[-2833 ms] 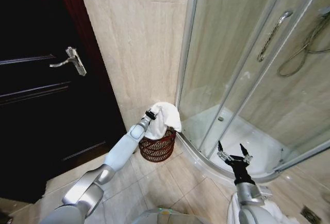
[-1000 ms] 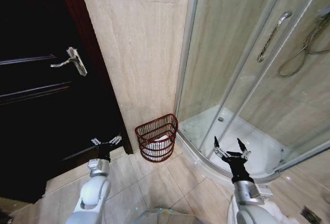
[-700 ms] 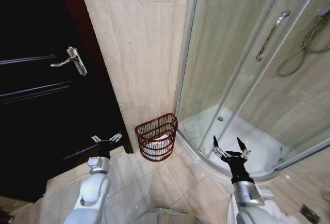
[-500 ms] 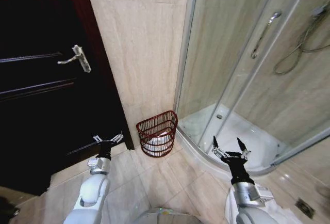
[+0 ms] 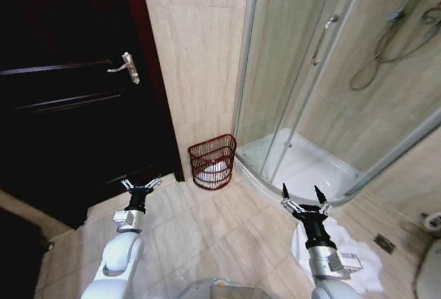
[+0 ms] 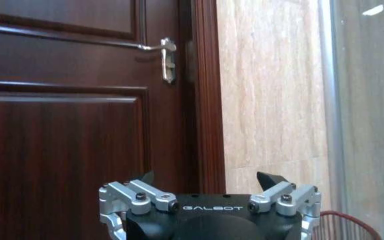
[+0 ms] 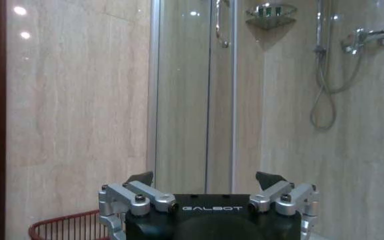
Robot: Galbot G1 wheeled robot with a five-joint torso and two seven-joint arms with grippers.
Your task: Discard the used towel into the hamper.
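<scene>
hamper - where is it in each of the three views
Head view: the hamper stands in the middle, on the floor against the tiled wall.
Left wrist view: its rim is at the bottom right corner.
Right wrist view: it is at the bottom left.
Shared landmark: the tiled wall.

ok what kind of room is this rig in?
A bathroom, likely hotel or home: curved glass shower enclosure with a chrome hose shower fitting, beige stone-look wall tiles, and a dark wooden door beside a small reddish-brown wire hamper.
</scene>
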